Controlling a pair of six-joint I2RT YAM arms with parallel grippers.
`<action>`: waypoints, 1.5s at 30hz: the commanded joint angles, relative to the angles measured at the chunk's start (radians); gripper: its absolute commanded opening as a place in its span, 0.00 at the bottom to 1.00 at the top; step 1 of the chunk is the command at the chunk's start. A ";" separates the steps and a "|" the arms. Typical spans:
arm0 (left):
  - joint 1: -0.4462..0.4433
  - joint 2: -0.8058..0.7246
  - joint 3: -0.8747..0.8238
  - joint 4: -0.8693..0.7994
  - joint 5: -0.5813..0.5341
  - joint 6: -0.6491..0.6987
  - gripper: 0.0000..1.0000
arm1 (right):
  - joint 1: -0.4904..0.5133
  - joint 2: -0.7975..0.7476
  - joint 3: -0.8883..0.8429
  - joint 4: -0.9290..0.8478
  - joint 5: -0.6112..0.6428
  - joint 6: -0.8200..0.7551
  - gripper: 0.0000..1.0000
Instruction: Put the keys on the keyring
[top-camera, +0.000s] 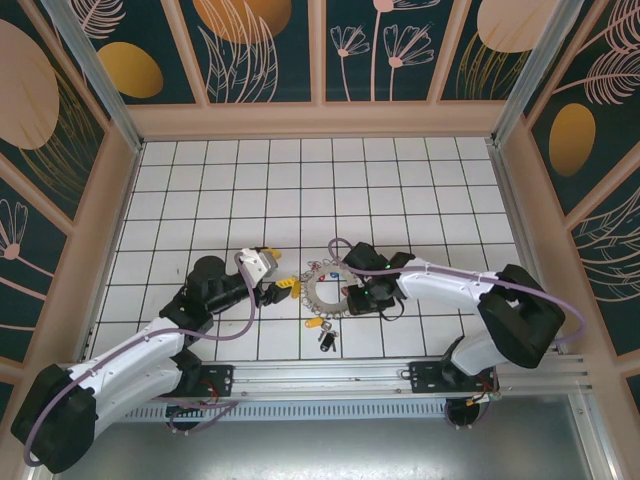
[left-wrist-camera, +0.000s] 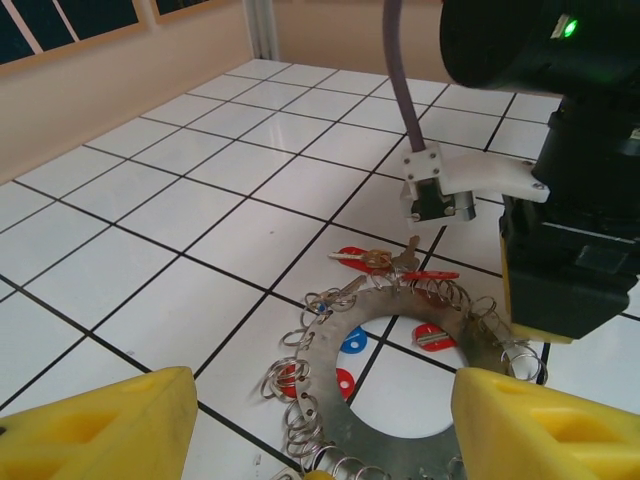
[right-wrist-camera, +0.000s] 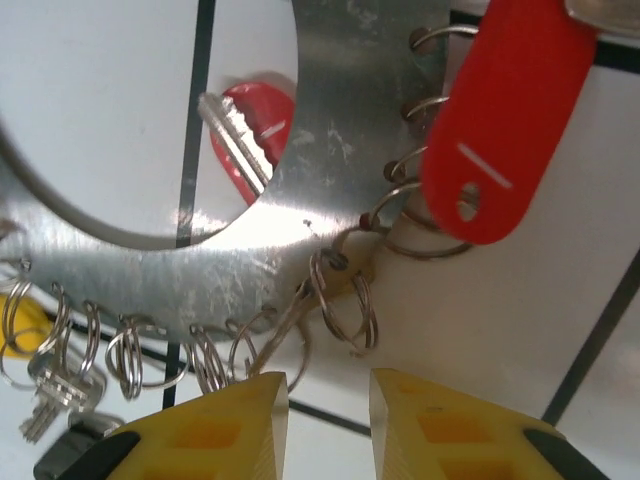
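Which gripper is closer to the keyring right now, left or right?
Right. The right gripper hangs at the right rim of the keyring, fingertips beside its small split rings. The left gripper faces the ring from its left, a little farther off.

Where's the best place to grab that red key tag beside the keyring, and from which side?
Probably its plain middle: pinch the red key tag across its two long edges, coming down from above on the side away from the keyring. It is flat and elongated, and its slotted end overlaps the split rings.
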 joint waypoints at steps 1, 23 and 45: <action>-0.004 -0.005 -0.011 0.061 0.026 0.010 0.68 | -0.002 0.022 0.028 0.049 0.031 0.054 0.28; -0.017 0.134 0.050 0.172 0.143 0.131 0.67 | 0.076 -0.523 -0.243 0.376 -0.069 -0.504 0.33; -0.014 0.004 0.051 -0.063 0.095 0.106 0.66 | -0.203 -0.269 -0.071 0.219 -0.143 -0.711 0.43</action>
